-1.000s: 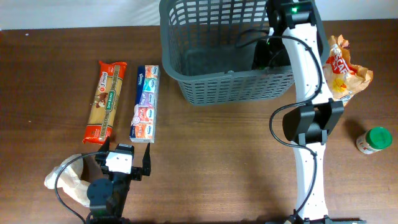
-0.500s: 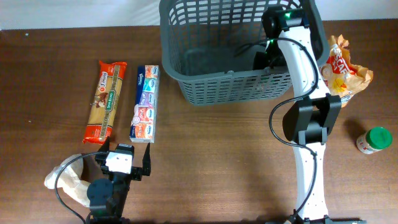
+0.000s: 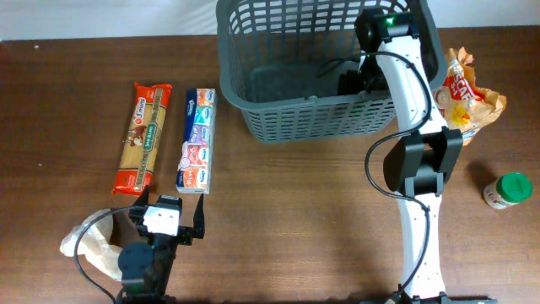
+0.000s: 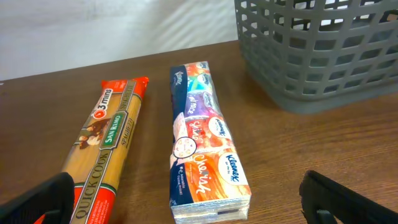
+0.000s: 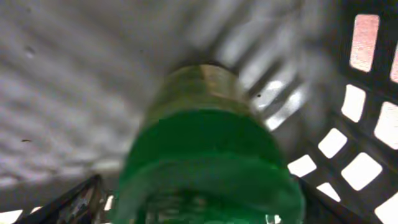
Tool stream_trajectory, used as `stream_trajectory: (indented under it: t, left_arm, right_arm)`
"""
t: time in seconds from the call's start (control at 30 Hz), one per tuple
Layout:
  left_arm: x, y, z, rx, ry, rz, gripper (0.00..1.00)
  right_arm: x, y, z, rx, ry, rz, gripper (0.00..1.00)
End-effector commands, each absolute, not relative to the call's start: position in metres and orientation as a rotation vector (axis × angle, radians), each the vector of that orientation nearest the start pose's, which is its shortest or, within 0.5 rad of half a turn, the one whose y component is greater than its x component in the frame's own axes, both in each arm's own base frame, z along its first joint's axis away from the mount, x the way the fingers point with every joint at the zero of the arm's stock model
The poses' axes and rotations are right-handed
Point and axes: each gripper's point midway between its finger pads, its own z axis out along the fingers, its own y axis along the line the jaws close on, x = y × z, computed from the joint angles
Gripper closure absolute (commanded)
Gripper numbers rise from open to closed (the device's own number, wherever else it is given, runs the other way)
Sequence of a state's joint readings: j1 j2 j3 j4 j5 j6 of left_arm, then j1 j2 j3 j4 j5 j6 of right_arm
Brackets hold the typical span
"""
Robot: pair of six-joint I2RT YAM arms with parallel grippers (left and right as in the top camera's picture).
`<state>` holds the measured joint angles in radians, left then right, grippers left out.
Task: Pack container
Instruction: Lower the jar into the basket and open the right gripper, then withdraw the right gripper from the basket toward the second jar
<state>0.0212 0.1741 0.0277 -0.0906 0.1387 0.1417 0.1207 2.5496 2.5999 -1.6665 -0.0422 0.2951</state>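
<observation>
I'm releasing a round, green-lidded jar (image 5: 208, 137) from the right gripper (image 5: 202, 202), inside the slotted grey container (image 3: 312, 114). The left gripper (image 4: 193, 202) is sitting spread.

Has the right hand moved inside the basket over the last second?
Yes. The right hand has shifted slightly left, away from the basket's right wall and toward its middle, with the jar between its fingers.

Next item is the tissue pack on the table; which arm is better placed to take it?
Left. The left gripper sits open, facing the tissue pack close by; the right gripper is deep in the basket with a green-lidded jar between its fingers.
</observation>
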Motion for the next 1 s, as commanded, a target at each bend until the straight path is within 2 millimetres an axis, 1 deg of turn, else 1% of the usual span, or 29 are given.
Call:
stream_trajectory:
  t: [0.0, 0.13, 0.17, 0.23, 0.33, 0.37, 0.4, 0.47, 0.53, 0.57, 0.63, 0.77, 0.87, 0.97]
  left_arm:
    - [0.249, -0.016, 0.121, 0.202, 1.806, -0.001, 0.01]
    - [0.249, -0.016, 0.12, 0.202, 1.807, -0.001, 0.01]
    - [0.249, -0.016, 0.12, 0.202, 1.807, -0.001, 0.01]
    - [0.249, -0.016, 0.12, 0.202, 1.807, -0.001, 0.01]
    - [0.249, -0.016, 0.12, 0.202, 1.807, -0.001, 0.01]
    - [0.249, -0.016, 0.12, 0.202, 1.807, -0.001, 0.01]
    - [0.249, -0.016, 0.12, 0.202, 1.807, -0.001, 0.01]
    - [0.249, -0.016, 0.12, 0.202, 1.807, -0.001, 0.01]
    - [0.249, -0.016, 0.12, 0.201, 1.807, -0.002, 0.01]
    - [0.249, -0.016, 0.12, 0.201, 1.807, -0.002, 0.01]
    - [0.249, -0.016, 0.12, 0.202, 1.807, -0.001, 0.01]
    - [0.249, -0.016, 0.12, 0.201, 1.807, -0.002, 0.01]
    - [0.249, -0.017, 0.12, 0.202, 1.807, -0.002, 0.01]
    - [0.249, -0.017, 0.12, 0.202, 1.807, -0.002, 0.01]
  right_arm:
    - [0.467, 0.064, 0.09, 0.256, 3.169, 0.041, 0.16]
    - [0.471, 0.064, 0.096, 0.216, 3.15, 0.048, 0.15]
    - [0.473, 0.064, 0.1, 0.199, 3.136, 0.053, 0.15]
    - [0.479, 0.065, 0.116, 0.19, 3.087, 0.068, 0.15]
    - [0.488, 0.069, 0.151, 0.178, 2.982, 0.116, 0.14]
    - [0.491, 0.07, 0.166, 0.174, 2.938, 0.13, 0.13]
    - [0.496, 0.073, 0.186, 0.153, 2.872, 0.172, 0.1]
    - [0.498, 0.078, 0.22, 0.138, 2.775, 0.225, 0.06]
    - [0.496, 0.077, 0.252, 0.131, 2.685, 0.239, 0.01]
    - [0.495, 0.075, 0.266, 0.132, 2.644, 0.234, 0.01]
    - [0.489, 0.061, 0.294, 0.173, 2.572, 0.192, 0.01]
    - [0.469, 0.018, 0.345, 0.341, 2.435, 0.113, 0.01]
    - [0.445, -0.021, 0.386, 0.476, 2.317, 0.113, 0.01]
    - [0.415, -0.064, 0.422, 0.603, 2.198, 0.096, 0.01]
